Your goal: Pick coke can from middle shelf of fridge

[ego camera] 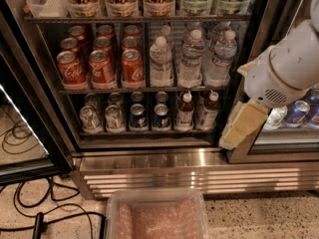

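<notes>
Fridge point(149, 161), door open, front view. Middle shelf point(144, 89): red cans at 10 o'clock, water bottles point(192, 59) at 12 (these stand between the cans and my arm). Rack below: silver-green cans point(91, 118), then blue cans point(138, 116). Clear plastic tub point(157, 215) at 6 o'clock; black cables point(30, 214) at 8. My gripper point(238, 131) hangs at 3 o'clock, before the door frame; it is wide open. The coke can point(132, 67), front row, lies toward 10 o'clock from it, well apart.
</notes>
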### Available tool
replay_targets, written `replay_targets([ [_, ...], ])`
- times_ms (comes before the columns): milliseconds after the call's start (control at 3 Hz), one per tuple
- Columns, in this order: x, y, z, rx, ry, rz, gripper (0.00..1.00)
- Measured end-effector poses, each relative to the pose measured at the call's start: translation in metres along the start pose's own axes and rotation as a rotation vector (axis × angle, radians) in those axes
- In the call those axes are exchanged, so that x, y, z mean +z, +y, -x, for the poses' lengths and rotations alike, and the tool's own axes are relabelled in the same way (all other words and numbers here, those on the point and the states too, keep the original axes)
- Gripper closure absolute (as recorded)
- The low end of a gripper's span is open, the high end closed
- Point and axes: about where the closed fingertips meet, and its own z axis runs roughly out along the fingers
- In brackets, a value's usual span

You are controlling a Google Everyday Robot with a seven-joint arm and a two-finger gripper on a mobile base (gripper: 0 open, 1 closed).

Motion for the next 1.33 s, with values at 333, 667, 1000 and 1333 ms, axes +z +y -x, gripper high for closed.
replay_targets([
  [333, 0.000, -0.001, 0.001, 0.000, -0.003, -0.007, 0.00],
  [667, 0.018, 0.014, 0.017, -0.015, -0.066, 0.024, 0.00],
  [1000, 0.048, 0.036, 0.051, -0.061, -0.150, 0.019, 0.00],
  [1333, 0.075, 0.040, 0.098, -0.088, -0.276, -0.018, 0.00],
])
